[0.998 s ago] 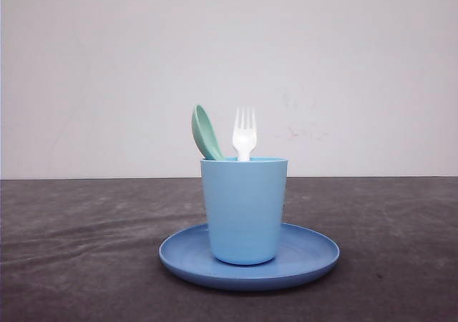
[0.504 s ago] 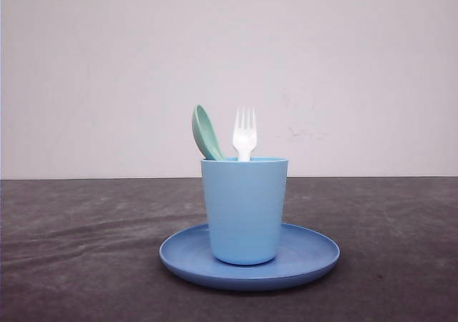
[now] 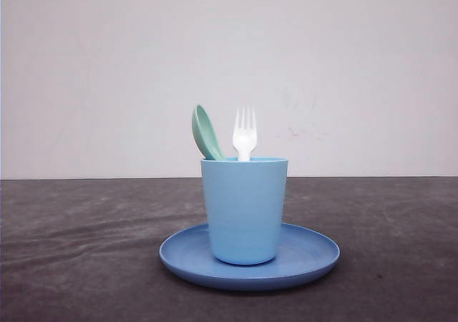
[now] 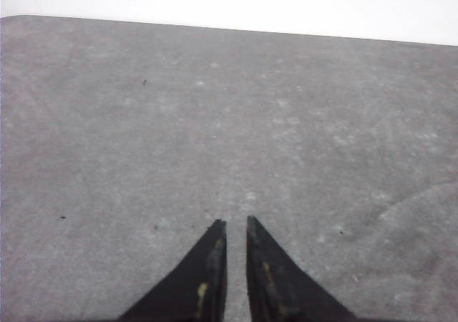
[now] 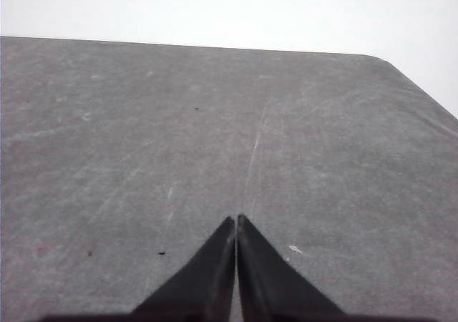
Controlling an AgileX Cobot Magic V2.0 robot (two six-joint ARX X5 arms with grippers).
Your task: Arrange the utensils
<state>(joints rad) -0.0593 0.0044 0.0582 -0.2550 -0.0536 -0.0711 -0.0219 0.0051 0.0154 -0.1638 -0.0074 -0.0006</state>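
While both stand in the cup (image 3: pixel 244 211) on the plate (image 3: pixel 315 254), the white fork (image 3: pixel 244 134) points tines up beside the mint-green spoon (image 3: pixel 206 133); left end effector (image 4: pixel 235 223) barely parted, right end effector (image 5: pixel 236 218) closed, both empty.

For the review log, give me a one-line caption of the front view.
Mint-green spoon and white fork stand in a light blue cup on a round blue plate, dark table.

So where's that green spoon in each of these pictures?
Front view: mint-green spoon stands in the light blue cup, left of the white fork.
Left wrist view: left gripper over grey table.
Right wrist view: right gripper over grey table.
Shared landmark: grey table meeting the white wall.
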